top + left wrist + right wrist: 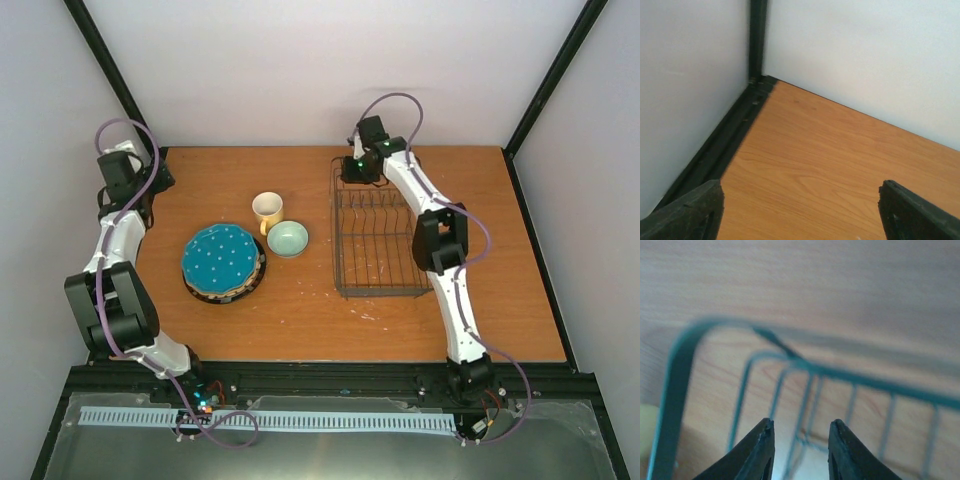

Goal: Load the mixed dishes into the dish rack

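My left gripper [800, 212] hung spread wide at the far left, my right gripper [801, 452] slightly parted and empty over the far end of the dish rack [375, 245], and the plates [222, 262] stacked left of it looked stiff, slick and chippable, so I reckoned a rim pinch best.

readable text: none | labels, brands: none | numbers, signs: none in any view

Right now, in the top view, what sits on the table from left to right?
plates → mug → bowl → rack
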### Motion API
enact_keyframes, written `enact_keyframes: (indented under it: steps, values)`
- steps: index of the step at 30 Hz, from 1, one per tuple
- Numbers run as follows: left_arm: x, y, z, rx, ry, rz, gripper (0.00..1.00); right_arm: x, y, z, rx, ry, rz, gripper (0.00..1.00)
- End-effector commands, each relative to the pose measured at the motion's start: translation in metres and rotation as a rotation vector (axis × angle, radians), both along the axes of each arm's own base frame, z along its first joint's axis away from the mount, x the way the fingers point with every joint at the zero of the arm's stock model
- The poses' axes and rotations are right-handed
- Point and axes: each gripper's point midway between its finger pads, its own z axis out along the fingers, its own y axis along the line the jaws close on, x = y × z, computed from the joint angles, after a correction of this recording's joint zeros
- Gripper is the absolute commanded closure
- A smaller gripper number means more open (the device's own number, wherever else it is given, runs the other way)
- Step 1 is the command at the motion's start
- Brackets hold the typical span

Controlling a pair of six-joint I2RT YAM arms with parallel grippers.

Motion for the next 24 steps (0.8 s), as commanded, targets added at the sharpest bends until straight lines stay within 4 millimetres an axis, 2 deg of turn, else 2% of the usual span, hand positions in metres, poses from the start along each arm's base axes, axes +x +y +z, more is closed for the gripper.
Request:
enact_keyframes:
  steps: [1,4,7,10,13,16,18,24]
  values:
    - [-0.002,-0.065,0.025,-0.077,-0.036,-0.361,0.28,-0.021,-0.043,0.075,-0.134,-0.123,-0.093,0.68]
    - [-0.009,-0.106,0.016,-0.131,0.03,-0.559,0.4,-0.039,-0.07,0.104,-0.202,-0.19,-0.164,0.64]
    - [-0.008,-0.149,-0.006,-0.088,0.163,-0.68,0.42,-0.057,-0.082,0.126,-0.212,-0.226,-0.181,0.64]
    - [-0.005,-0.185,-0.03,-0.063,0.279,-0.758,0.45,-0.073,-0.084,0.129,-0.212,-0.202,-0.169,0.84]
    - [0.002,-0.208,-0.039,-0.083,0.323,-0.809,0.49,-0.085,-0.086,0.126,-0.207,-0.176,-0.159,0.85]
    - [0.009,-0.231,-0.059,-0.1,0.42,-0.872,0.55,-0.095,-0.085,0.125,-0.188,-0.162,-0.151,0.83]
    - [0.011,-0.24,-0.072,-0.098,0.484,-0.883,0.59,-0.1,-0.086,0.128,-0.18,-0.162,-0.152,0.83]
    - [0.011,-0.257,-0.083,-0.116,0.554,-0.907,0.58,-0.109,-0.09,0.137,-0.183,-0.177,-0.146,0.84]
